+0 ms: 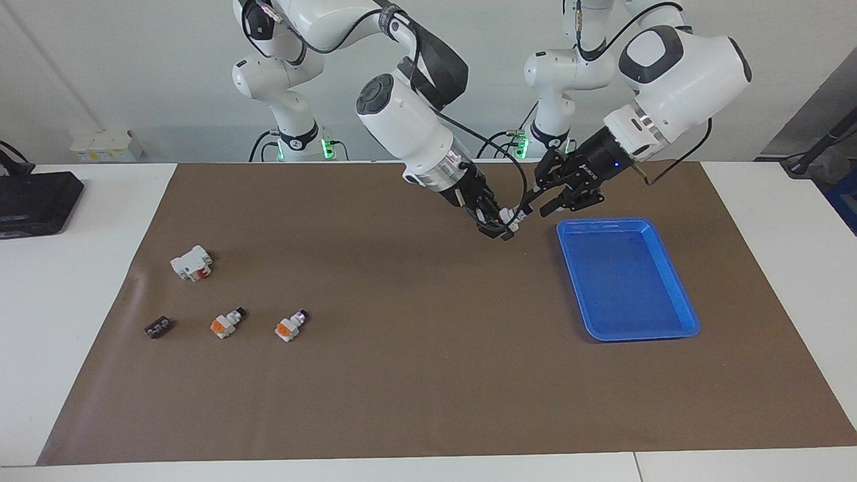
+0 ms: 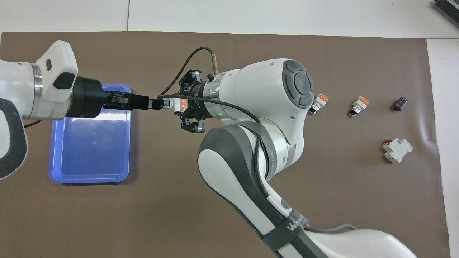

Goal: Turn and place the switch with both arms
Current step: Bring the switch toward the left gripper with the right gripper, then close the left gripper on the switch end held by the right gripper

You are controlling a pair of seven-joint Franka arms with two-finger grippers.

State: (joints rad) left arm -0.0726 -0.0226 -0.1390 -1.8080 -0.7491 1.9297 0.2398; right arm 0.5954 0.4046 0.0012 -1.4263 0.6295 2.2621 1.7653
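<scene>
In the facing view, the right gripper (image 1: 496, 225) hangs over the brown mat (image 1: 402, 402) just beside the blue tray (image 1: 676, 294), its fingertips clamped on the switch (image 1: 511, 216), which is raised off the mat. The left gripper (image 1: 529, 203) comes in from the tray's end and meets the same switch at its small tip, fingers still half open and closing around it, so both grippers are at the one piece. On the mat toward the right arm's end lie two more switches (image 1: 226, 323) (image 1: 290, 326), a dark-brown piece (image 1: 157, 327) and a larger white block (image 1: 191, 262) with a red mark, which lies nearer to the robots than those three

In the overhead view, the left gripper (image 2: 155, 104) stretches level from over the tray (image 2: 57, 172) rim and is closing on the switch (image 2: 175, 104) at its end. The right gripper (image 2: 183, 104) holds the orange-faced body between its fingers, links splayed to either side. The two spare switches (image 2: 317, 103) (image 2: 358, 105), the dark piece (image 2: 399, 104) and the white block (image 2: 397, 150) lie well apart from both grippers
</scene>
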